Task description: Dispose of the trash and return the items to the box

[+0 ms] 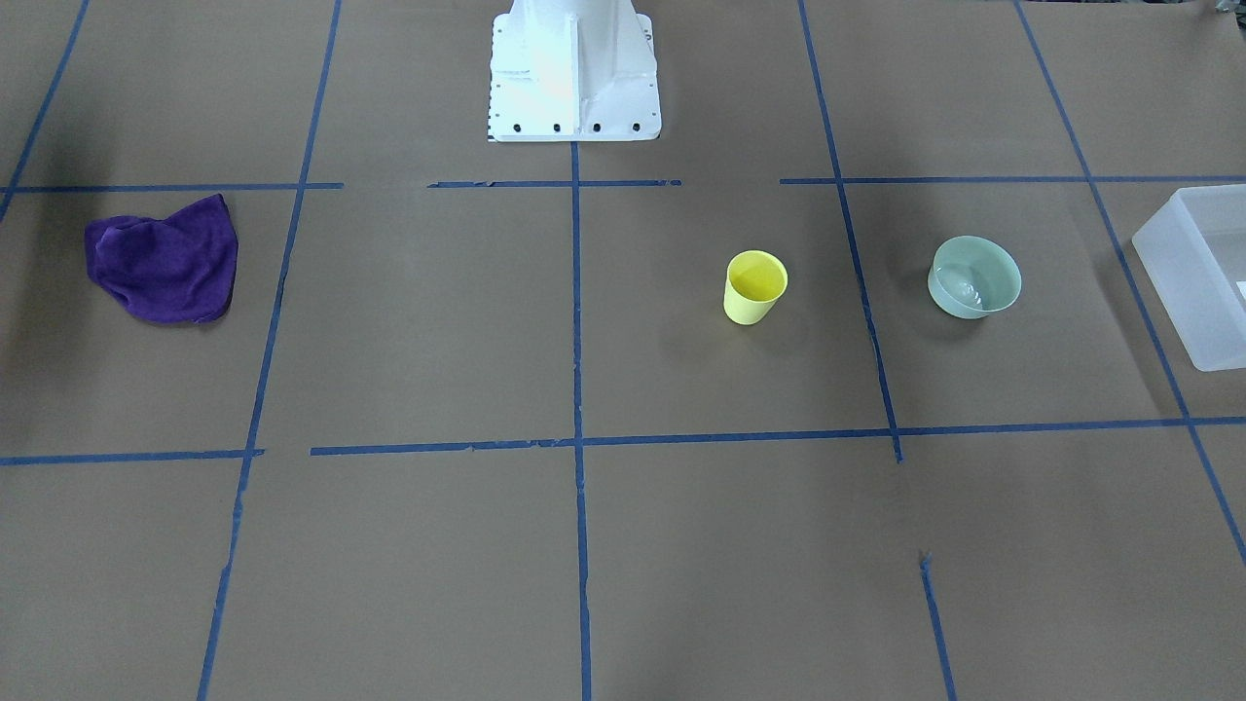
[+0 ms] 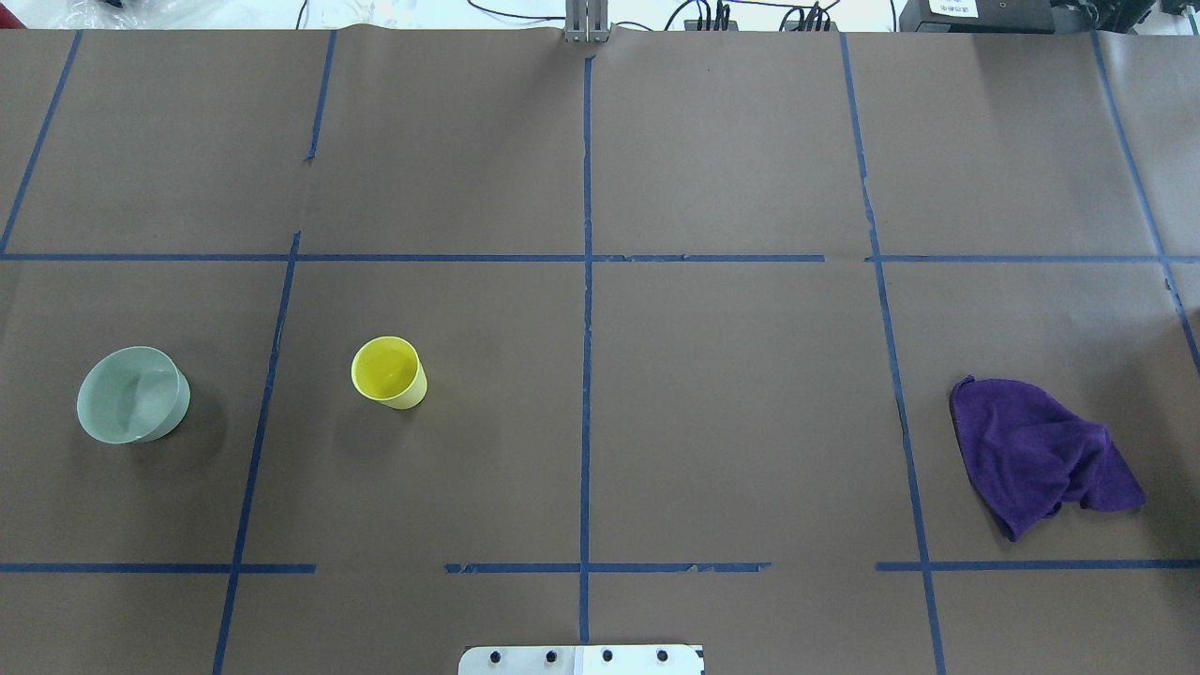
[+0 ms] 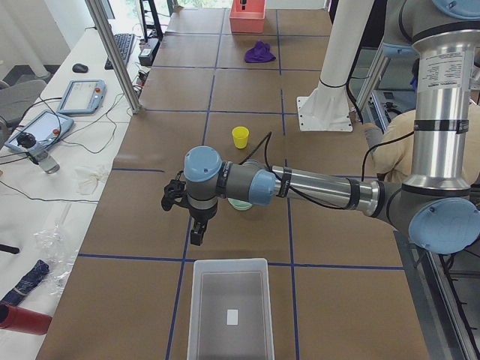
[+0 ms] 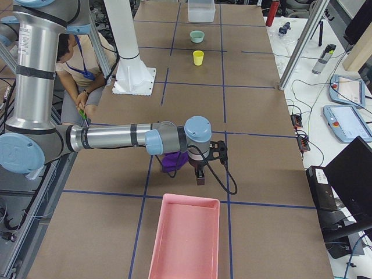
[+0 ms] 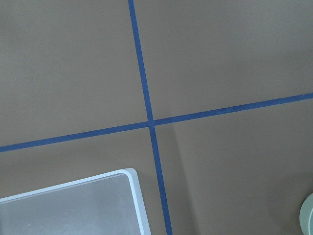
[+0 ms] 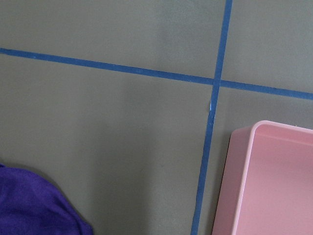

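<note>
Cup (image 1: 754, 285) stands upright on the table (image 1: 438, 341), a little to the robot's left of centre. Bowl (image 1: 974, 277) sits upright further out on that side, apart from the cup. The box (image 1: 1202, 277) lies at that end, with neither item in it. The left gripper (image 3: 196, 234) hangs pointing down between bowl and box. The right gripper (image 4: 199, 176) hangs beside a purple cloth (image 1: 164, 258), near a pink tray (image 4: 185, 238). From where I stand I cannot tell how either pair of jaws is set.
</note>
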